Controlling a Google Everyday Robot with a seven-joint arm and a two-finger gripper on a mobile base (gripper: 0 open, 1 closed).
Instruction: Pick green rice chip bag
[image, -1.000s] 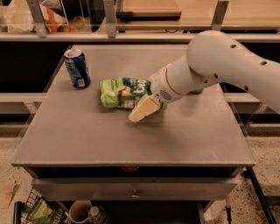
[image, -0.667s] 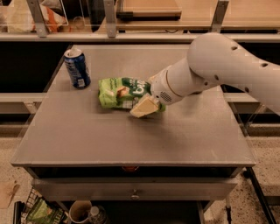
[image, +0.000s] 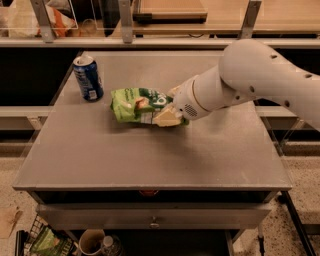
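Observation:
The green rice chip bag lies on its side on the grey table, left of centre toward the back. It is crinkled light green with a dark-green oval and pictured tan chips. My gripper is at the bag's right end, low over the table and against the bag. The white arm reaches in from the right and hides the bag's right edge.
A blue soda can stands upright at the back left, a little left of the bag. A shelf rail with metal posts runs behind the table. A drawer front is below the table's front edge.
The gripper has closed its fingers on the bag's right end. The bag and the can have stayed where they were.

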